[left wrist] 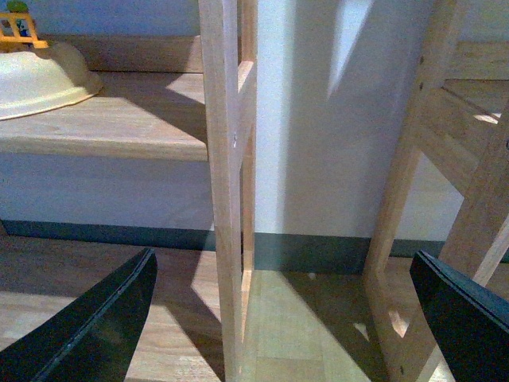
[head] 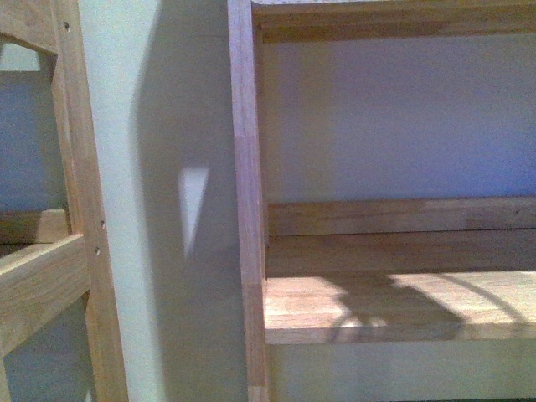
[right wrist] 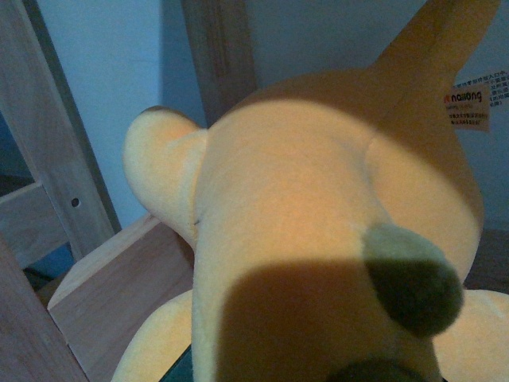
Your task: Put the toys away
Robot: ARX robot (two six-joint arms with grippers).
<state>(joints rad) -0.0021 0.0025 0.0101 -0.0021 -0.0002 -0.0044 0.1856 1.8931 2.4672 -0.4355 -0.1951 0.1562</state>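
1. The only legible writing is on a small orange tag (right wrist: pixel 467 107) sewn to the plush toy (right wrist: pixel 318 239) in the right wrist view; it carries the word "nailong" in dark letters, with a white strip of fine print beside it too small to read.
2. The plush toy is orange-yellow, soft and rounded, and fills most of the right wrist view, pressed close in front of the right claw. A stubby limb (right wrist: pixel 159 167) sticks out to one side and a dark round patch (right wrist: pixel 413 278) sits on its body.
3. The right claw's fingers are hidden behind the toy, so whether they are clamped on it cannot be told.
4. Beyond the toy, on the far side from the right claw, stand wooden frame posts (right wrist: pixel 48 159) and a wooden ledge (right wrist: pixel 119 294) against a pale blue wall.
5. The left claw (left wrist: pixel 278 318) is spread wide apart with nothing between its dark fingers (left wrist: pixel 103 318). It points level towards a wooden upright (left wrist: pixel 227 183) straight ahead of it.
6. Ahead of the left claw and off to one side, a cream bowl (left wrist: pixel 40 79) lies on a wooden shelf (left wrist: pixel 127 119), with a small yellow toy piece (left wrist: pixel 20 28) on top of it.
7. The front view shows only a wooden shelving unit (head: pixel 247 209) with a sunlit board (head: pixel 394 306); neither arm appears there.
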